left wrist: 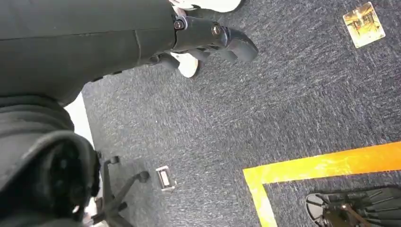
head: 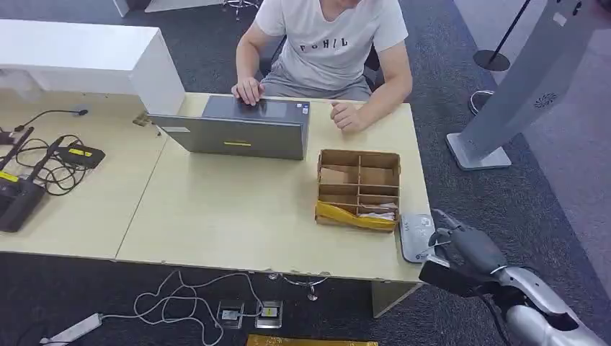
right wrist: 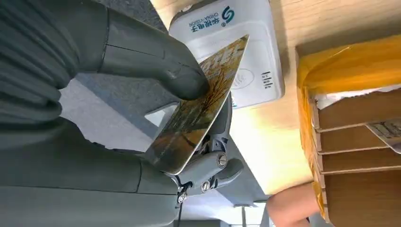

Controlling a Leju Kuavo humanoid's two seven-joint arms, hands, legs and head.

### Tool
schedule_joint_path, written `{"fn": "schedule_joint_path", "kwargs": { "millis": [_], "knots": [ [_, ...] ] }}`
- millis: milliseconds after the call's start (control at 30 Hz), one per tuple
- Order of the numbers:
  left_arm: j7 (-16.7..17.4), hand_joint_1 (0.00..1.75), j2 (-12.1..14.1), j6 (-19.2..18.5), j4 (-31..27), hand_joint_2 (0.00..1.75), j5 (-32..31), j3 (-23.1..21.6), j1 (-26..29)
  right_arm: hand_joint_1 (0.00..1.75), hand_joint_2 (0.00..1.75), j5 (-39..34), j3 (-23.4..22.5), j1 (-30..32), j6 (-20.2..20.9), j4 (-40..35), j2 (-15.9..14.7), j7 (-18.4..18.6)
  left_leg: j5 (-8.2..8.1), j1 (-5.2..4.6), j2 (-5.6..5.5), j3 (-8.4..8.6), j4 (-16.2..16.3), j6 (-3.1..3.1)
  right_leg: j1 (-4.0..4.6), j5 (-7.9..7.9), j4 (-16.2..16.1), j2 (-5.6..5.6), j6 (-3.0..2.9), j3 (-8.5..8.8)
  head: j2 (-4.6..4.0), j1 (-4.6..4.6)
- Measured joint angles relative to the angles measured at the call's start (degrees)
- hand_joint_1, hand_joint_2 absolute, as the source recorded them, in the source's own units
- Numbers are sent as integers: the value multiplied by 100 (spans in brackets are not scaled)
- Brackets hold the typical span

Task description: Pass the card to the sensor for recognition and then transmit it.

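Observation:
My right hand hovers at the table's right front corner, just over the white card sensor. In the right wrist view that hand pinches a card with an autumn-tree picture between thumb and fingers, its far edge held above the white sensor marked with a logo. My left hand hangs down over the dark carpet, fingers open with nothing in them.
A brown cardboard divider box with yellow tape along its edge stands left of the sensor. A person sits behind the table with a hand on a grey laptop. Cables and black devices lie at the far left. A grey stand rises at right.

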Motion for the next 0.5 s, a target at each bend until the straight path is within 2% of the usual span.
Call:
{"fn": "schedule_joint_path", "kwargs": {
  "millis": [500],
  "knots": [
    [0,0,-17,-54,0,0,37,0,-1,175,175,-66,110,-267,-37,510,94,-212,0,0,2,-1,0,0,0,0,1,4,0,-1,0,0]
  ]
}}
